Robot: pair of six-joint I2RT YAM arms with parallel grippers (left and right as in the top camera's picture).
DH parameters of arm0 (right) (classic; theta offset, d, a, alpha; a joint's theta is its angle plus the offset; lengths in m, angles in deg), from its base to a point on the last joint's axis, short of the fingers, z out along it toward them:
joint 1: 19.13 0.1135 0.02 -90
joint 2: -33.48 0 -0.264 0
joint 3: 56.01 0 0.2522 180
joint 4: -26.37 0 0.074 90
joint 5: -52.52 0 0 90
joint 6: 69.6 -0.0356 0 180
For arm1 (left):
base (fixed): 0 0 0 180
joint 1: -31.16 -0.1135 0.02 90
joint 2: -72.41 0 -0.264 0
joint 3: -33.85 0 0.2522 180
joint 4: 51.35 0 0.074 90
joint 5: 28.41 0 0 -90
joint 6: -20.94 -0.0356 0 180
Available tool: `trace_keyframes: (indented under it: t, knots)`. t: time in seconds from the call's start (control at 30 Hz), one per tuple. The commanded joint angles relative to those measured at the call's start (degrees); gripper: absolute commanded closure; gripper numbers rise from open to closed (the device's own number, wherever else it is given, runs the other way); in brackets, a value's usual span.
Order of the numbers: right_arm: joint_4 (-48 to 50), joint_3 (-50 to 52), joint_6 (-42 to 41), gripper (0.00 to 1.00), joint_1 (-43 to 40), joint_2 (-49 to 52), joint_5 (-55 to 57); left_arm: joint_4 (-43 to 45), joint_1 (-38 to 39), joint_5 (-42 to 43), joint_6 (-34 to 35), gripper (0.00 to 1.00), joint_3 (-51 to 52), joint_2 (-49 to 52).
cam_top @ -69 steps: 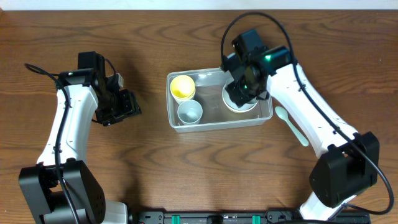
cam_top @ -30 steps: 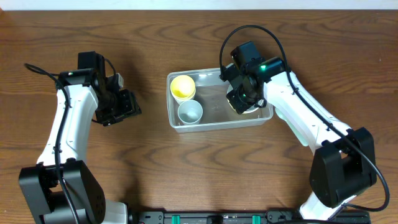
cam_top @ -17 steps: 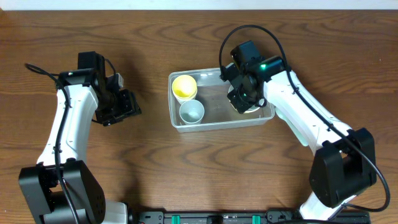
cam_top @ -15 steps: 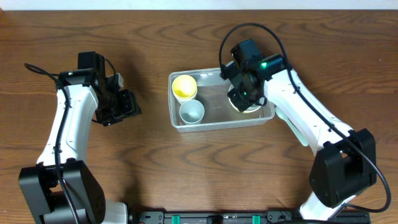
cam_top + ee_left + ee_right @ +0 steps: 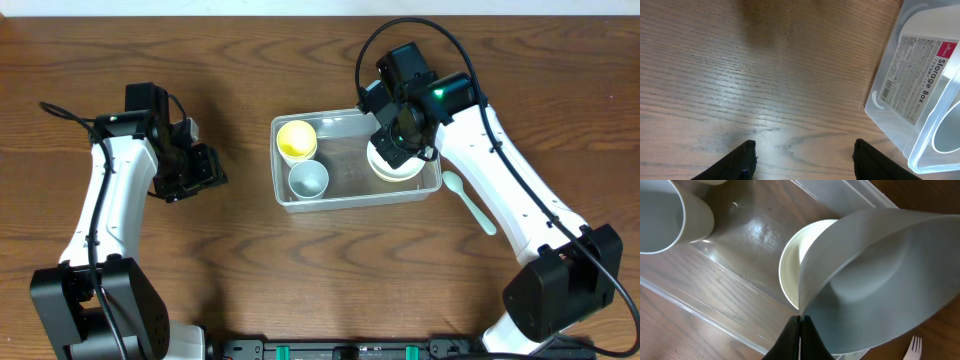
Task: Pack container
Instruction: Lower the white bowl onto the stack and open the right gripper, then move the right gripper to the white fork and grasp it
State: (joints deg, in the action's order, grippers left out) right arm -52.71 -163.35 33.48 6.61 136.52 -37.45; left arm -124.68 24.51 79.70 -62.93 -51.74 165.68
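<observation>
The clear container [image 5: 350, 200] lies mid-table; its labelled corner [image 5: 920, 95] shows in the left wrist view. Inside stand a yellow cup [image 5: 295, 139], a pale blue cup [image 5: 308, 179] and a white bowl [image 5: 405, 169]. My right gripper [image 5: 394, 140] hovers over the container's right end. In the right wrist view the right gripper [image 5: 800, 321] is shut on the rim of a grey bowl [image 5: 880, 280], held tilted just above the white bowl [image 5: 791, 267]. My left gripper [image 5: 203, 170] is open over bare wood left of the container, nothing between its fingers [image 5: 744, 159].
A pale green spoon [image 5: 469, 201] lies on the table just right of the container, and a fork tip [image 5: 915, 345] shows in the right wrist view. The pale cup [image 5: 660, 220] stands at the container's left end. Dark wood table [image 5: 330, 280] all around.
My right gripper has risen and shifted slightly right with the grey bowl, uncovering the spoon. The container slid a little to the right. The left arm has not moved.
</observation>
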Motion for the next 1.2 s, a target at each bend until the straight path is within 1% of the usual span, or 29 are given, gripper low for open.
trace_keyframes:
  t: [0.0, 0.03, 0.07, 0.1, 0.13, 0.17, 0.5, 0.57, 0.63, 0.77, 0.8, 0.9, 0.93, 1.03, 1.1, 1.17]
  knots:
    - [-0.5, -0.9, 0.9, 0.99, 0.2, -0.8, 1.0, -0.1, -0.1, 0.7, -0.6, 0.37, -0.5, -0.1]
    - [-0.7, -0.9, 0.9, 0.98, 0.2, -0.8, 1.0, -0.2, -0.1, 0.7, -0.6, 0.37, -0.5, -0.1]
    - [-0.9, -0.9, 0.9, 0.93, 0.2, -0.8, 1.0, -0.2, -0.1, 0.7, -0.6, 0.37, -0.5, -0.1]
    - [-1.1, -0.9, 0.9, 0.78, 0.2, -0.8, 1.0, -0.2, -0.1, 0.7, -0.6, 0.37, -0.5, -0.1]
    - [-1.2, -0.9, 0.9, 0.55, 0.2, -0.8, 1.0, -0.2, -0.1, 0.7, -0.5, 0.37, -0.5, -0.1]
    - [-1.2, -0.9, 0.9, 0.46, 0.2, -0.8, 1.1, -0.2, -0.1, 0.7, -0.6, 0.37, -0.5, -0.1]
    - [-1.0, -0.9, 0.9, 0.45, 0.2, -0.8, 1.0, -0.2, -0.1, 0.7, -0.6, 0.37, -0.5, -0.1]
    - [-0.6, -0.9, 0.2, 0.48, 0.2, -0.8, 1.1, -0.2, -0.1, 0.7, -0.6, 0.37, -0.5, -0.1]
    - [0.3, -0.9, -3.8, 0.49, -0.1, -0.9, 2.8, -0.2, -0.1, 0.7, -0.6, 0.37, -0.5, -0.1]
    - [2.1, -1.2, -14.9, 0.46, -2.4, -2.3, 11.0, -0.2, -0.1, 0.7, -1.1, 0.37, -0.5, -0.1]
    - [2.6, -1.4, -17.4, 0.44, -4.2, -3.4, 12.4, -0.2, -0.1, 0.7, -1.2, 0.37, -0.5, -0.1]
    - [3.8, -1.5, -20.4, 0.39, -9.7, -6.2, 12.1, -0.3, -0.1, 0.7, -1.2, 0.37, -0.5, -0.1]
    - [4.1, -1.5, -20.9, 0.33, -12.2, -7.1, 11.5, -0.4, -0.1, 0.7, -1.2, 0.37, -0.5, -0.1]
    - [3.9, -1.4, -20.6, 0.22, -20.5, -8.3, 9.4, -0.4, -0.1, 0.7, -1.2, 0.37, -0.5, -0.1]
    - [3.3, -1.1, -17.5, 0.22, -25.5, -7.9, 8.5, -0.4, -0.1, 0.7, -1.2, 0.37, -0.5, -0.1]
    - [2.6, -0.1, -11.0, 0.19, -30.5, -6.6, 5.3, -0.4, -0.1, 0.7, -1.2, 0.37, -0.5, -0.1]
